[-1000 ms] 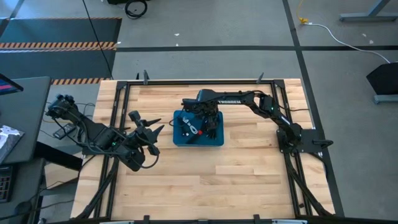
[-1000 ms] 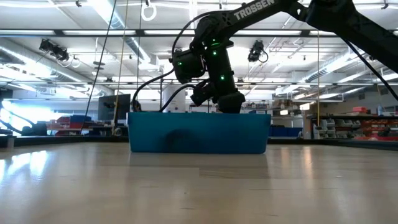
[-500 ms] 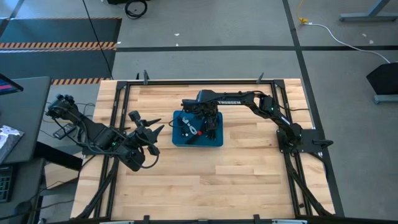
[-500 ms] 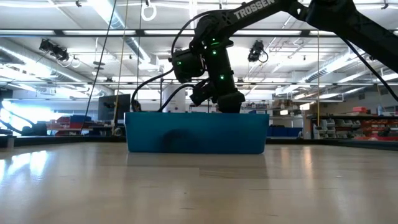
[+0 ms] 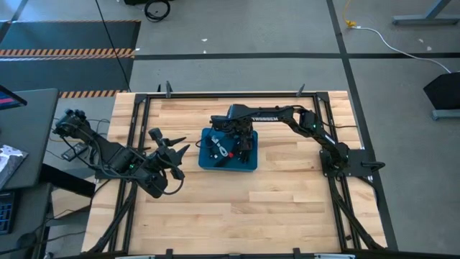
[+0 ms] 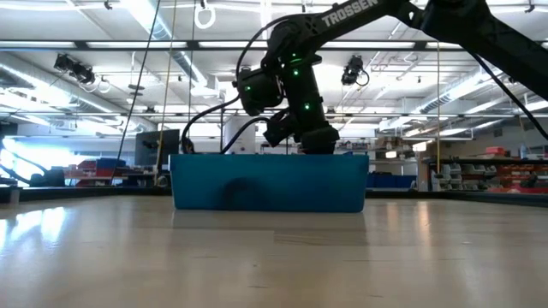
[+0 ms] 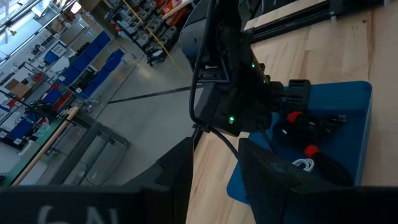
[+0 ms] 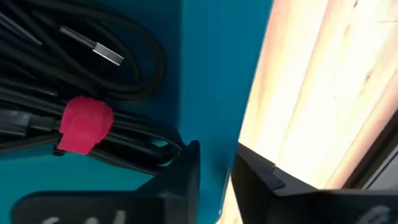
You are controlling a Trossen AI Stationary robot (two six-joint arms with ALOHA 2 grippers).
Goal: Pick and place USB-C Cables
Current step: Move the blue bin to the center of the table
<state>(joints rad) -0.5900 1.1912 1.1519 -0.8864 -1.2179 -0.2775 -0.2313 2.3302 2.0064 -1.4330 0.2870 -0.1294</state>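
1. Wooden planks make up my tabletop [image 5: 237, 201], ringed by a black frame; grey floor with hazard-striped mats lies beyond its far edge.
2. My right gripper [image 5: 245, 144] reaches down into the blue bin [image 5: 251, 165], which sits near the middle of the tabletop, a little toward the far edge.
3. My left gripper [image 5: 171, 147] waits above the tabletop's left side, apart from the bin, its fingers partly open.
4. From above, the bin holds a tangle of black cables [image 5: 224, 157], one white-grey cable [image 5: 218, 149] and a spot of red [image 5: 231, 154]; my own wrist hides much of them.
5. From table height only the bin's blue wall [image 6: 269, 182] and my right wrist above it show; the cables are hidden.
6. My right wrist camera gives what the others cannot: a black cable bundle with a red band [image 8: 84, 124] lying on the bin floor, its strands running crosswise toward the bin wall, and a loose metal plug end [image 8: 107, 54] pointing away from the band.
7. There my right fingers [image 8: 180, 171] stand a narrow gap apart with the bin wall's rim between them.
8. My left wrist camera sees the bin from the side, with two red bands [image 7: 295, 117] and the white-grey coil [image 7: 303, 165] inside.
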